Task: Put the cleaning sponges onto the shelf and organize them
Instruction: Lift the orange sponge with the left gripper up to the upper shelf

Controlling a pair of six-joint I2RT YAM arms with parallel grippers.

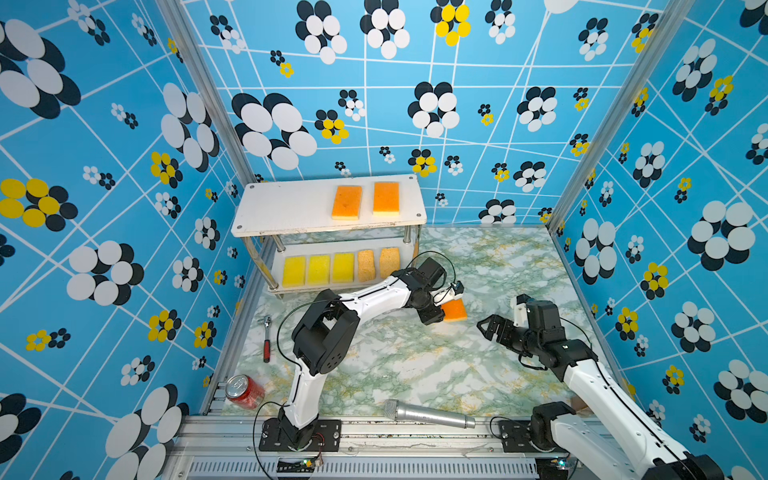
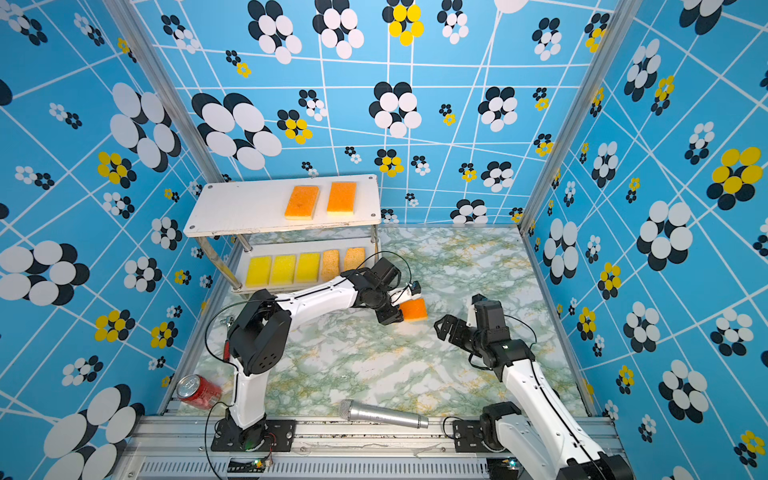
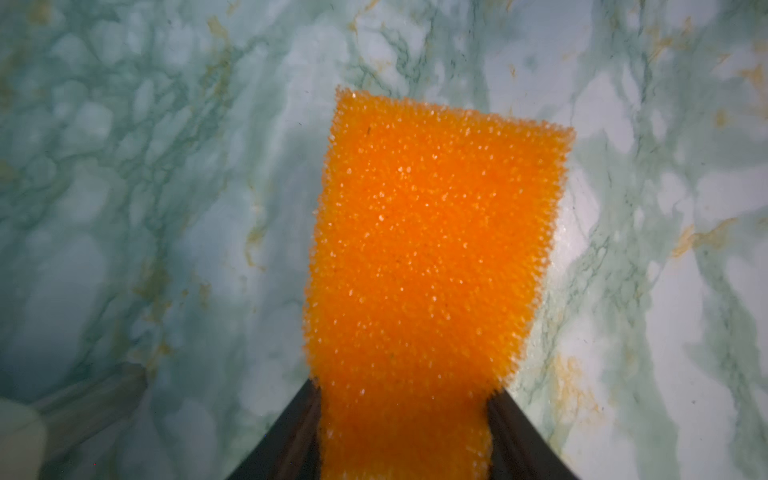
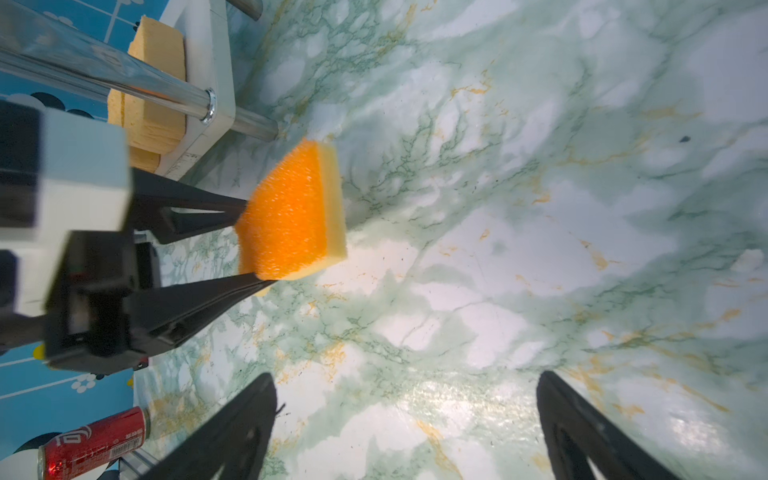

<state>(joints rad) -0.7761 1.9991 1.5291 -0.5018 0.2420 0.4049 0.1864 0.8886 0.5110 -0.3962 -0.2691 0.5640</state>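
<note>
An orange sponge [image 1: 456,309] [image 2: 414,309] with a pale underside is pinched at one end by my left gripper [image 1: 443,310] [image 3: 405,390], which is shut on it low over the marbled table. In the right wrist view the sponge [image 4: 291,216] tilts between the left gripper's black fingers [image 4: 208,208]. The shelf [image 1: 286,210] stands at the back left. Its top board carries two orange sponges [image 1: 347,202] [image 1: 386,198]. Three yellow sponges [image 1: 318,269] and two tan ones [image 1: 377,262] line the lower board. My right gripper [image 1: 484,328] [image 4: 405,378] hangs open and empty right of the held sponge.
A silver microphone [image 1: 428,414] lies near the front edge. A red can [image 1: 244,391] stands upright at the front left corner. A red-handled ratchet [image 1: 267,338] rests by the left wall. Patterned walls enclose the table.
</note>
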